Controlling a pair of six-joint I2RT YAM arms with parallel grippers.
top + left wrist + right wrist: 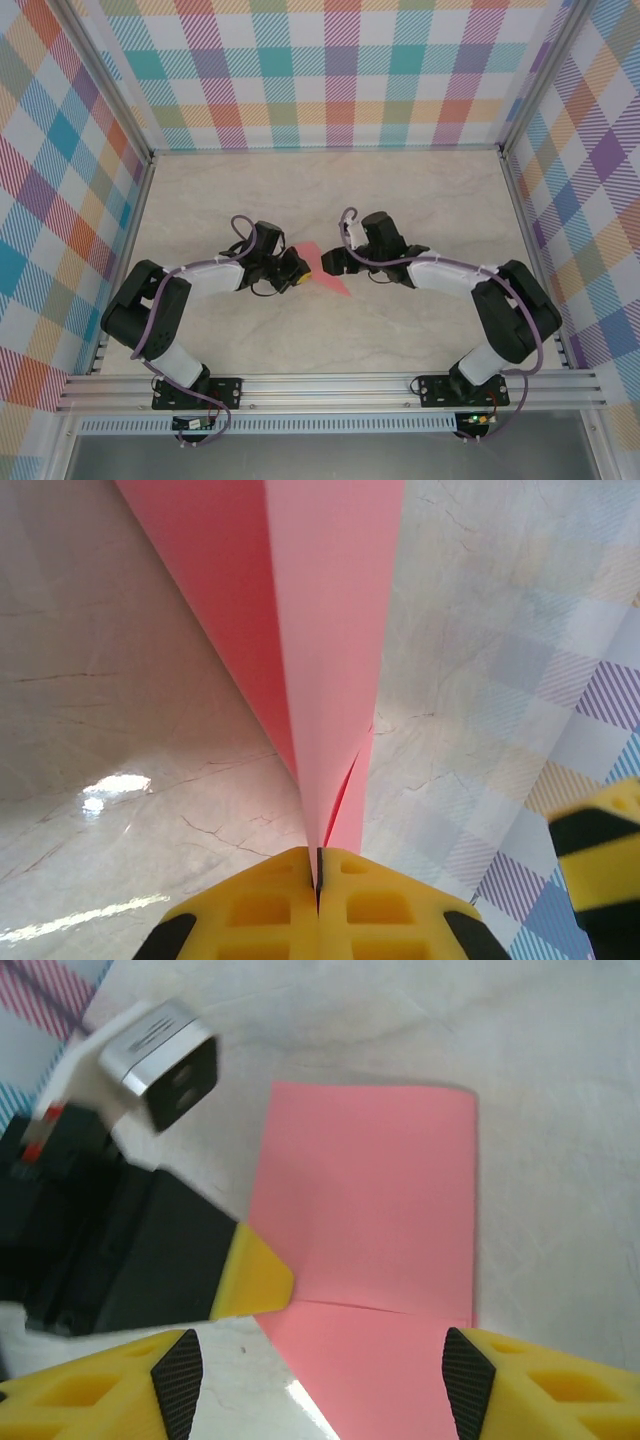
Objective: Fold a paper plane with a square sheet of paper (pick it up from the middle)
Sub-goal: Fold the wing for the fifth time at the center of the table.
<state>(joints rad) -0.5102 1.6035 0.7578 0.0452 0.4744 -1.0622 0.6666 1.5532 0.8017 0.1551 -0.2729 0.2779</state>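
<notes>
Bright, even light with soft wrist views.
From above, the pale marbled surface (400,330) is evenly lit, with only faint shadows. In the left wrist view white glare patches sit at lower left, and the salmon-pink sheet of paper (330,630) looks soft. The right wrist view is blurred, most at its upper left.
</notes>
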